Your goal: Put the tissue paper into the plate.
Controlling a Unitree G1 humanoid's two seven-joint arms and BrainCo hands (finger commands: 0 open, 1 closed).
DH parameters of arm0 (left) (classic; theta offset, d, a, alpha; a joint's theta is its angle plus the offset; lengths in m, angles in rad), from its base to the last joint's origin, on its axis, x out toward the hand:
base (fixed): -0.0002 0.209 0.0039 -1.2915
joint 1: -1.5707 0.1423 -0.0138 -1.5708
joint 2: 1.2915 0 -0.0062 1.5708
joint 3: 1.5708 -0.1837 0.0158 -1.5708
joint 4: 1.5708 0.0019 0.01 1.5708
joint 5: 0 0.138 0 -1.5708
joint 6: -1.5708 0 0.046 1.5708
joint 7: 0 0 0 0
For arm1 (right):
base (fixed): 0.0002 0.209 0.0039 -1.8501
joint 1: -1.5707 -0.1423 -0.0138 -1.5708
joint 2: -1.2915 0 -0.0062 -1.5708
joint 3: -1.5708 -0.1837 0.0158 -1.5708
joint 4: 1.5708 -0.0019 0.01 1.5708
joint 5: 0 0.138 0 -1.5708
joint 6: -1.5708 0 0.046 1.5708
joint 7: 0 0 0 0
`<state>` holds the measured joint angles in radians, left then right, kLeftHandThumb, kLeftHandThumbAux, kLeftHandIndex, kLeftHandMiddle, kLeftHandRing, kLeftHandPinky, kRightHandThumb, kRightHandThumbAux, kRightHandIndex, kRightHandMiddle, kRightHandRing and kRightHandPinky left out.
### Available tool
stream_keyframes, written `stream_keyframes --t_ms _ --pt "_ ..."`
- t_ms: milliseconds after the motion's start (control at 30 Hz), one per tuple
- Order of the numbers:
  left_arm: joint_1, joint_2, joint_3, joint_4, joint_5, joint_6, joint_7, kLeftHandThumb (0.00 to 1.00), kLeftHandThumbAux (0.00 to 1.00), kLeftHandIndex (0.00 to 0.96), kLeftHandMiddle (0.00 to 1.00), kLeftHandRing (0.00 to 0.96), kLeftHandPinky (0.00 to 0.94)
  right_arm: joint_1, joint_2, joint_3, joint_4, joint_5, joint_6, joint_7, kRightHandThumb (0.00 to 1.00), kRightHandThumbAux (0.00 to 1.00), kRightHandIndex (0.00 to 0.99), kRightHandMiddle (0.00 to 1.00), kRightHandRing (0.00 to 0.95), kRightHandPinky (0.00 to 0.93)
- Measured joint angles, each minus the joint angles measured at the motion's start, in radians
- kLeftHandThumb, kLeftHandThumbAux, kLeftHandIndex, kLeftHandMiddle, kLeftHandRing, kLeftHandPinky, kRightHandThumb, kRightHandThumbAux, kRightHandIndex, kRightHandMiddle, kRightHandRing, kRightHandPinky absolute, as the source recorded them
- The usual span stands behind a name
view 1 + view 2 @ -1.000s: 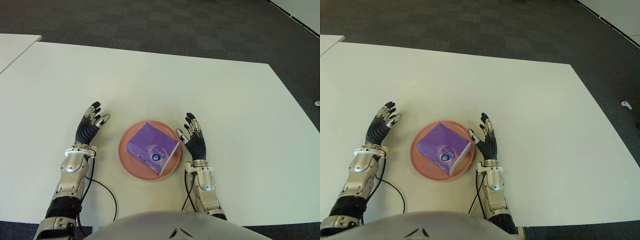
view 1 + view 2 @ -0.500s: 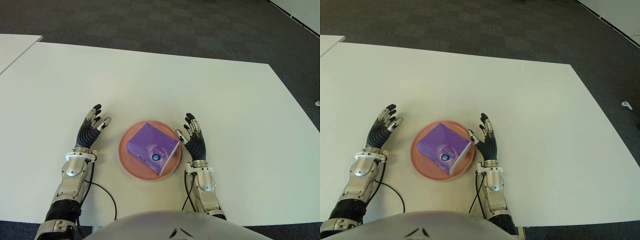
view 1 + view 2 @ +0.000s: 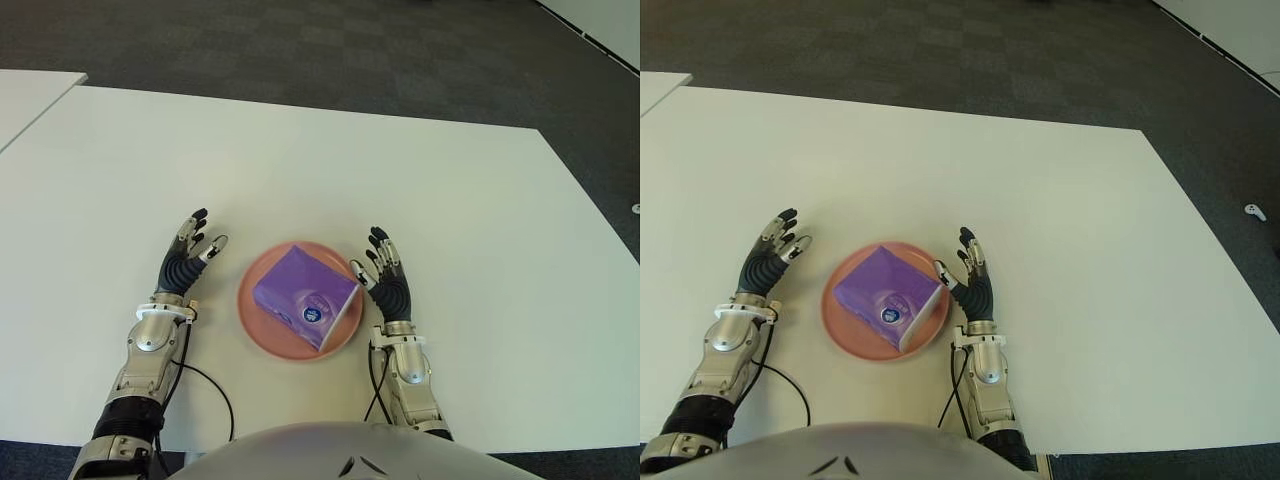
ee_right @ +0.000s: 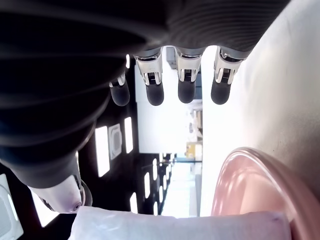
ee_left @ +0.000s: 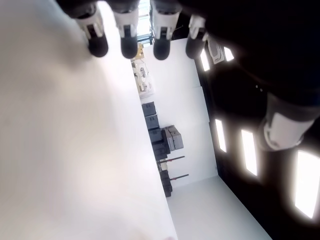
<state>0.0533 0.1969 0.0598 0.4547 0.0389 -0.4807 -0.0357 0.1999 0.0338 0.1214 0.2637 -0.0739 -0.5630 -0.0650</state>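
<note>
Both eye views looked down from the head onto the white table (image 3: 420,180), facing forward, and shared the plate (image 3: 262,325) and both hands from slightly offset positions. The left wrist view sat close behind the left hand (image 5: 145,30), facing out past its fingertips. The right wrist view looked closely past the right hand (image 4: 170,75), catching the plate's rim.

Legible text: none.
Purple rectangular tissue pack (image 3: 305,297) carries a round blue-and-white emblem; wording too small to read.
</note>
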Motion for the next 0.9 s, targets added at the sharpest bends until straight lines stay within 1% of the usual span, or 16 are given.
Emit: stream_keyframes --t_ms 200,500,900 --pt "-0.007 0.000 -0.005 0.021 0.000 -0.018 -0.002 0.000 0.467 0.000 0.000 0.000 0.000 0.000 0.000 0.000 0.000 0.000 0.000 0.000 0.000 0.663 0.000 0.000 0.000 0.000" --pt "-0.046 -0.006 -0.015 0.061 0.001 -0.025 -0.002 0.000 0.464 0.000 0.000 0.000 0.000 -0.001 0.000 0.000 0.001 -0.001 0.000 -0.008 0.000 0.634 0.000 0.000 0.000 0.000" --pt "-0.047 -0.009 -0.030 0.072 0.000 -0.061 -0.003 0.000 0.471 0.000 0.000 0.000 0.000 0.000 0.000 0.001 0.001 -0.002 0.003 -0.024 0.000 0.629 0.000 0.000 0.000 0.000"
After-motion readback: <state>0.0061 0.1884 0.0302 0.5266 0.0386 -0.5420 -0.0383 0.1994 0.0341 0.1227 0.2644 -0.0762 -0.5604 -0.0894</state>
